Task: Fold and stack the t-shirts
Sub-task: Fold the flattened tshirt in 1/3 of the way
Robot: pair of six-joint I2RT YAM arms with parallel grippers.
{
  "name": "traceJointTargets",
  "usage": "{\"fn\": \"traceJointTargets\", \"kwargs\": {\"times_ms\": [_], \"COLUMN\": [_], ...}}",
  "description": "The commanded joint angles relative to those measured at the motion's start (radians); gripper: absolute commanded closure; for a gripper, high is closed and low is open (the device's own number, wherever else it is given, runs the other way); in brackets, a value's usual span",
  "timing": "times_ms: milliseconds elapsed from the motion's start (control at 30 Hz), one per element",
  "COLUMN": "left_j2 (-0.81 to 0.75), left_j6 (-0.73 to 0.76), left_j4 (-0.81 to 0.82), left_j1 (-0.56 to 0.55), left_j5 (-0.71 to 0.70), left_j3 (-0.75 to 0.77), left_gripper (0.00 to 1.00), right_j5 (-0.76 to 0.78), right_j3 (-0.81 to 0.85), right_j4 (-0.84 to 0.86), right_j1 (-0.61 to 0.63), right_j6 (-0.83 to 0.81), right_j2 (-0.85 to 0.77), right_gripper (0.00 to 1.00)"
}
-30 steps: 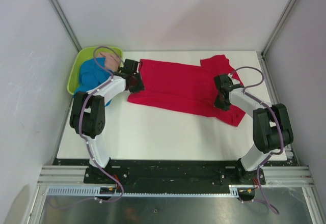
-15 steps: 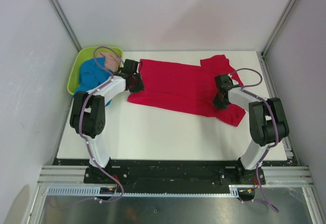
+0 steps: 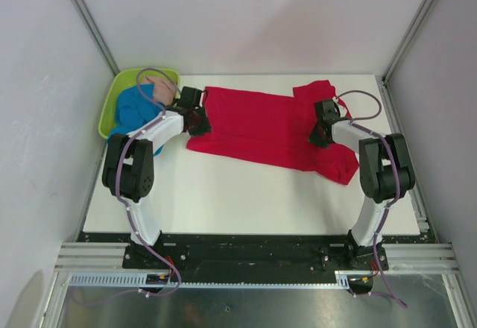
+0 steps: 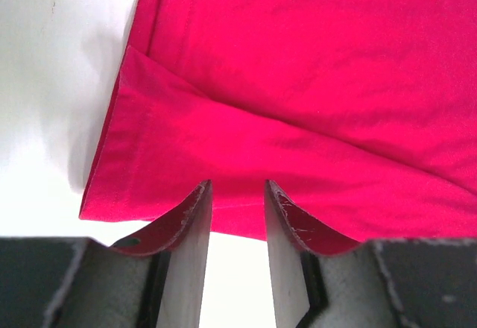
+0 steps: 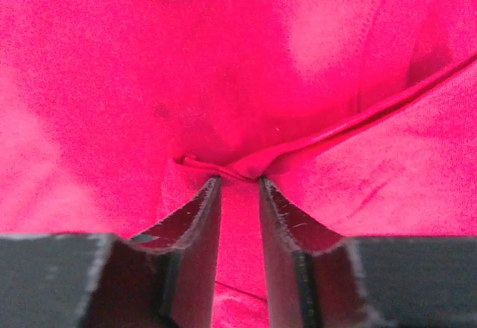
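Right arm (image 3: 381, 165) farther over red t-shirt (image 3: 253, 127)

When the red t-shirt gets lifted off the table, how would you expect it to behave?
Probably floppy: the red t-shirt lies flat, and a ridge of it bunches at the right gripper. Lifted at two points, it would likely sag between them, since it spreads wide. Its thin hem suggests it is light.

White table (image 3: 223, 194), red t-shirt (image 3: 261, 123), green basket (image 3: 119, 83)
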Motion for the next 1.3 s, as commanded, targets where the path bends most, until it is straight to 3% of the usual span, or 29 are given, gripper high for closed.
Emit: {"fn": "traceJointTargets", "kwargs": {"times_ms": [0,167,267,567,733,1000,1267], "left_j2": [-0.015,-0.01,-0.012,0.015,0.068,0.114,0.137], "left_j6": [0.018,0.014,0.011,-0.068,-0.129,-0.177,-0.176], "left_j4": [0.017,0.018,0.02,0.048,0.058,0.074,0.088], "left_j1": [0.012,0.008,-0.014,-0.136,-0.148,-0.15,-0.149], "left_j5": [0.011,0.058,0.088,0.129,0.127,0.101,0.097], "left_j3": [0.014,0.019,0.024,0.034,0.046,0.019,0.01], "left_gripper": [0.59,0.42,0.36,0.36,0.37,0.38,0.38], "right_j5": [0.001,0.024,0.049,0.126,0.079,0.07,0.116], "right_j3": [0.081,0.099,0.102,-0.099,-0.257,-0.402,-0.435], "right_j4": [0.039,0.008,-0.075,-0.307,-0.338,-0.307,-0.265], "right_j1": [0.011,0.003,-0.026,-0.087,-0.124,-0.129,-0.132], "right_j6": [-0.035,-0.072,-0.061,0.074,0.169,0.262,0.272], "right_j2": [0.026,-0.023,-0.081,-0.416,-0.544,-0.59,-0.56], "right_gripper": [0.63,0.39,0.35,0.44,0.54,0.59,0.62]}}
